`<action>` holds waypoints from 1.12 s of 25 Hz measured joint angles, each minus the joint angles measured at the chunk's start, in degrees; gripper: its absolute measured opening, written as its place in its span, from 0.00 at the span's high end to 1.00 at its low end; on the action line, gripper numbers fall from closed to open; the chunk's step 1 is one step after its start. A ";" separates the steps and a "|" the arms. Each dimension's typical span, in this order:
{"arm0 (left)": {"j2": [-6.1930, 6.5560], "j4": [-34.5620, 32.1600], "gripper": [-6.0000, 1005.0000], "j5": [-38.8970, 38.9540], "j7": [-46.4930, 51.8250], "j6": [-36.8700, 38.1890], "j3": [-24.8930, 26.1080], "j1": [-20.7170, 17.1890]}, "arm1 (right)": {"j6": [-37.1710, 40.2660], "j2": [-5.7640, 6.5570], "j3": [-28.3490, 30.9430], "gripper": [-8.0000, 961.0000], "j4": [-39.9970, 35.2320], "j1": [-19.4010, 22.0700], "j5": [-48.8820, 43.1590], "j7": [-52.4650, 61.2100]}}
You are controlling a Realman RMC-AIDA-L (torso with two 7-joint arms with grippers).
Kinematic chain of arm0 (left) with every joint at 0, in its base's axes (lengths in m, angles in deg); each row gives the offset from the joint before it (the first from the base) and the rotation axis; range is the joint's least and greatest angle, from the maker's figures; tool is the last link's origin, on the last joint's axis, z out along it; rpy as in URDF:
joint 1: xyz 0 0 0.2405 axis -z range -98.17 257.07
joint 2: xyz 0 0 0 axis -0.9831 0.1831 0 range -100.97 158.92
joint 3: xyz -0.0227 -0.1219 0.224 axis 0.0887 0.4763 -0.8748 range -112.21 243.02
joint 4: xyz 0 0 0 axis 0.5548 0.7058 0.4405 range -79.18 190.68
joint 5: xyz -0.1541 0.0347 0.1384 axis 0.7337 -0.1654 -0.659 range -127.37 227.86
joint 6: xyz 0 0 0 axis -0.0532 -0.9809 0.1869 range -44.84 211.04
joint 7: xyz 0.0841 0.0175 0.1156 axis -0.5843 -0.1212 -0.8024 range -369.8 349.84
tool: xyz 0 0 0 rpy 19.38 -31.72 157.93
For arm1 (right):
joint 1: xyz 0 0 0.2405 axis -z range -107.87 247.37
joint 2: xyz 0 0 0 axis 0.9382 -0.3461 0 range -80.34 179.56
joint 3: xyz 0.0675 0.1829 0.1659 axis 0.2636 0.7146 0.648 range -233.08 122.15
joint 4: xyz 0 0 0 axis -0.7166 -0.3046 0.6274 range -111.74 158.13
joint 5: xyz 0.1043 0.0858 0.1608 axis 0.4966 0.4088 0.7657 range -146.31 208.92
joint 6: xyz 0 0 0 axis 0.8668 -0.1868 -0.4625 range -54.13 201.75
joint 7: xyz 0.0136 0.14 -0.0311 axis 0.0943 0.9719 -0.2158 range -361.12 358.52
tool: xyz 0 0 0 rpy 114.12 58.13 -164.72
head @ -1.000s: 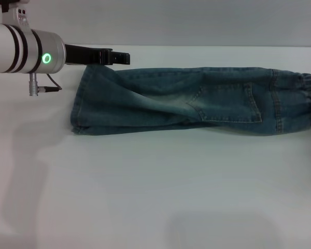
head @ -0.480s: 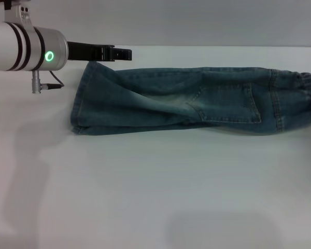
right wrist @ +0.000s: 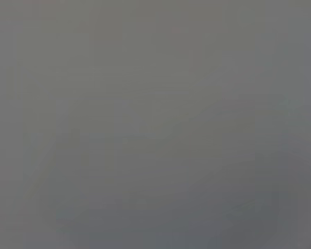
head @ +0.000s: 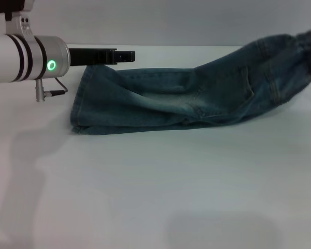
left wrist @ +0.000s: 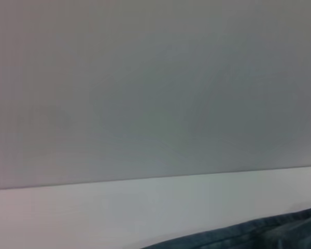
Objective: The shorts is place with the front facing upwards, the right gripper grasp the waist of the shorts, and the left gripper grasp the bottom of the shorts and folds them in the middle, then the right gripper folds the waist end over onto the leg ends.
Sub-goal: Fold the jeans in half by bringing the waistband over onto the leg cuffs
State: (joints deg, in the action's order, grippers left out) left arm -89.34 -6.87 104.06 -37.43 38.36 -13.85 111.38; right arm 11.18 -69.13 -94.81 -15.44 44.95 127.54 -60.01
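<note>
1. The blue denim shorts [head: 197, 98] lie folded lengthwise on the white worktop [head: 155, 187]; the puckered elastic waist of the shorts [head: 306, 46] is lifted clear of it at the head view's right edge, while the straight-stitched leg ends [head: 79, 111] lie flat
2. The right gripper's jaws are shut; judge the hold by the raised waist
3. Carry the waist high over the shorts and lay it squarely onto the leg ends
4. The left gripper [head: 125, 56], a black forked claw, hovers just behind the leg ends; its jaws are open and hold nothing; keep it clear of the fold
</note>
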 joint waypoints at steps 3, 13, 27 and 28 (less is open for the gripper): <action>0.00 0.08 0.17 0.67 -0.89 2.71 -1.57 -1.19 | -0.68 -0.01 -1.71 0.98 -1.85 -2.33 0.54 1.52; 0.06 0.50 0.17 1.58 -1.10 7.44 -3.26 -3.86 | 1.33 0.13 -7.03 0.98 -2.77 -11.35 1.38 3.93; 0.18 2.49 0.17 1.64 -1.29 10.75 -3.04 -4.43 | 7.89 0.18 -17.68 0.98 -2.97 -20.83 1.20 6.50; 0.21 2.48 0.17 1.65 -1.30 11.78 -2.92 -4.88 | 8.38 0.17 -18.42 0.98 -2.82 -21.33 1.15 6.53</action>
State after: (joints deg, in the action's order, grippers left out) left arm -89.13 -4.38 105.71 -38.73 50.14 -16.77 106.51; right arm 19.56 -68.96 -113.23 -18.26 23.62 128.69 -53.48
